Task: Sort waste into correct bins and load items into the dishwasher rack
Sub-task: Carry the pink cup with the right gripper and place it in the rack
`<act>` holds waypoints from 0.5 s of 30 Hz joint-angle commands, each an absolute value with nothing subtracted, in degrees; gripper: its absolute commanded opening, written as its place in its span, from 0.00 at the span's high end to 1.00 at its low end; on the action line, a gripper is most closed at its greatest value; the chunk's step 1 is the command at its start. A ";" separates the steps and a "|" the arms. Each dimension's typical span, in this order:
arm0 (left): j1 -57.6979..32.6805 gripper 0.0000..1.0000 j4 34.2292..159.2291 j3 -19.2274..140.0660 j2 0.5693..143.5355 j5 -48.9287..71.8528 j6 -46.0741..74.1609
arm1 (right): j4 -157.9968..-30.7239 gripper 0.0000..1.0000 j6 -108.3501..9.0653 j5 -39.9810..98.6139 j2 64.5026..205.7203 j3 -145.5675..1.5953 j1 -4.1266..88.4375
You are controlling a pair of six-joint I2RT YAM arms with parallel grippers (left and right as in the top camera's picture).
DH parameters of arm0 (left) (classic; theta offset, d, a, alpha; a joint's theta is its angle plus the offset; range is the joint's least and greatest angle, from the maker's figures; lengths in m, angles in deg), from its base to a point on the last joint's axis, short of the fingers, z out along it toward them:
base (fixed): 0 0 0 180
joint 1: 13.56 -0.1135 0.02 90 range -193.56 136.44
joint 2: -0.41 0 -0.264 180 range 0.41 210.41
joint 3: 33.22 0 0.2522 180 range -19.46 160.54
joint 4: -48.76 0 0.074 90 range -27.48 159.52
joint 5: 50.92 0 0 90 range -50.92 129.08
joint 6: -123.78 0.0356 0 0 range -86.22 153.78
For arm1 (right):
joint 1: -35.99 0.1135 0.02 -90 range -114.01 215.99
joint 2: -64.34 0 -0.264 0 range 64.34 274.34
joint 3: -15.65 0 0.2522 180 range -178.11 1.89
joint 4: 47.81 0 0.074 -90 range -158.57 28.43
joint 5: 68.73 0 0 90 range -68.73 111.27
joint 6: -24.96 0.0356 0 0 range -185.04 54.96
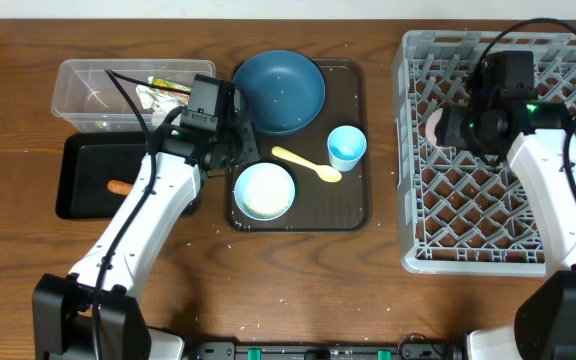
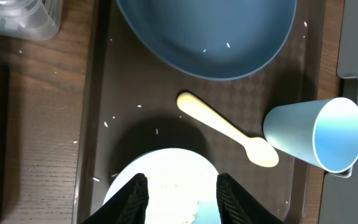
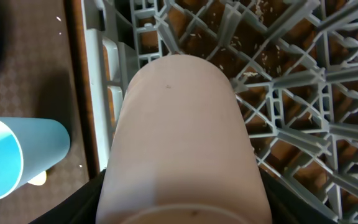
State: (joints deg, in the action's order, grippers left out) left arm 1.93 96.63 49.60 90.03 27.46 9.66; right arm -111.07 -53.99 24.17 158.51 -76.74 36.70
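Over rack point(image 1: 406, 200), right pincer point(image 3: 179, 200) grips pink cup point(image 3: 179, 124), plain only from wrist; left pincer point(image 2: 182, 193) spread.

Bright even light, soft shadows; the near pink cup point(image 3: 179, 137) looks blurred

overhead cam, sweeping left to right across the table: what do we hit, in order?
black tray → white bowl → light-blue cup → dishwasher rack. Left out because they overlap others sideways: clear tub, dark-blue bowl, spoon.
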 commanded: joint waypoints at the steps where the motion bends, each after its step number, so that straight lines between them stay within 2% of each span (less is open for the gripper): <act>1: 2.02 0.61 96.78 49.10 90.66 28.25 10.21 | -111.57 0.67 -54.87 25.20 160.85 -76.39 37.95; 6: 2.02 0.61 96.81 49.10 90.66 28.25 10.21 | -115.29 0.67 -56.42 25.83 160.78 -79.71 37.95; 15: 2.02 0.61 97.11 49.10 90.66 28.25 10.21 | -121.04 0.62 -58.28 25.35 161.20 -81.77 37.95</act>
